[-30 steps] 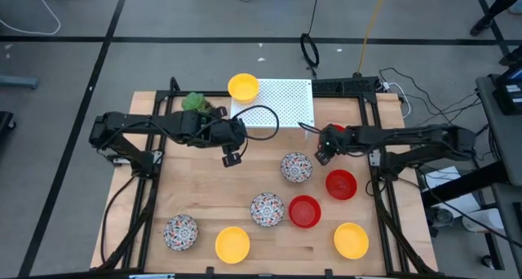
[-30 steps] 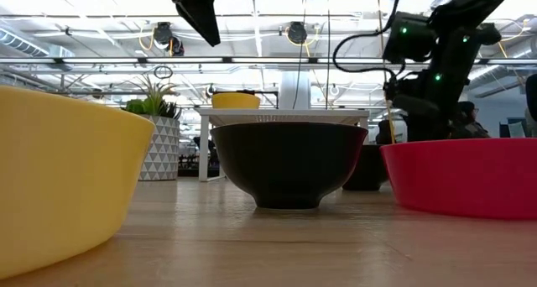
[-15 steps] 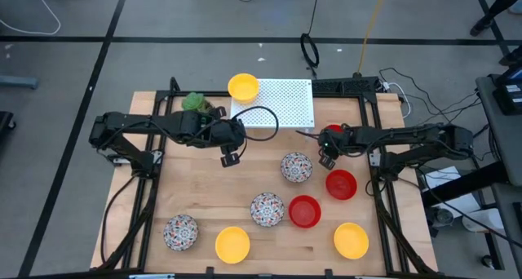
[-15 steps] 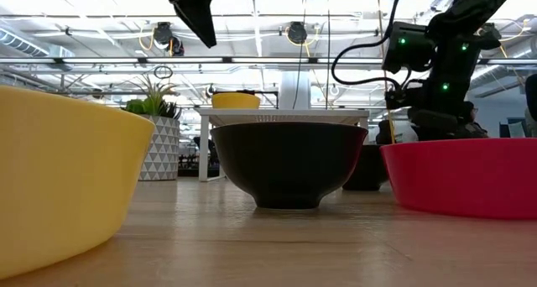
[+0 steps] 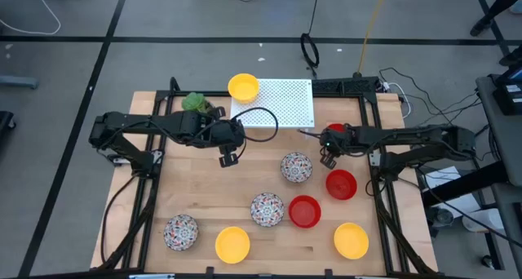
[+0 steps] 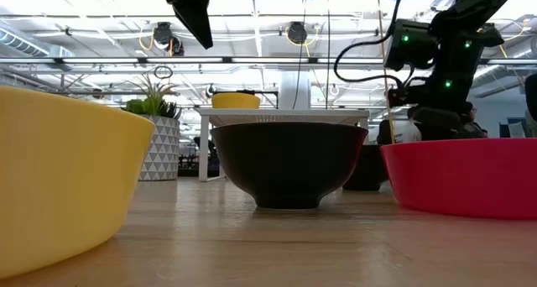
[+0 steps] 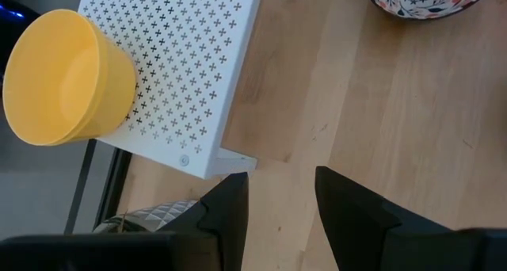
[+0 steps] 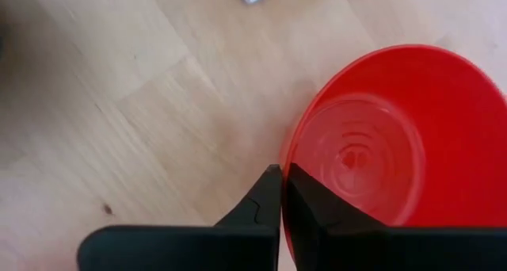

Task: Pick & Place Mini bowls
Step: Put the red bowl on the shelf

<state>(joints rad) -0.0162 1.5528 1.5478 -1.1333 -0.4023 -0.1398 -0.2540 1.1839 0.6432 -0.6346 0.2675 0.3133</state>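
My right gripper (image 8: 281, 184) is shut on a red mini bowl (image 8: 396, 136), which stands on the table right of the white rack (image 5: 281, 102); in the high view most of this bowl (image 5: 338, 130) is hidden under the arm. My left gripper (image 7: 281, 208) hangs open above bare wood near the rack's near left corner, touching nothing. A yellow bowl (image 5: 243, 86) stands on the rack's far left corner. Several more bowls rest on the table: patterned (image 5: 296, 167), red (image 5: 341, 184), red (image 5: 304, 211), patterned (image 5: 267, 210), patterned (image 5: 180, 232), yellow (image 5: 232, 244) and yellow (image 5: 351, 240). My right gripper pinches the red bowl's rim (image 8: 285, 156) on the side toward the rack, one finger inside the bowl and one outside. The fingers come from above, slanting down. The bowl stands upright with its opening up.
A green plant in a white pot (image 5: 194, 102) stands left of the rack at the far edge. Black frame rails (image 5: 375, 189) run along both table sides. Bare wood lies between the two grippers and along the near left of the rack.
My right gripper has rolled a little about its own line and shut on the red bowl's rim, staying in place. The bowl has not moved. My left arm has kept still.
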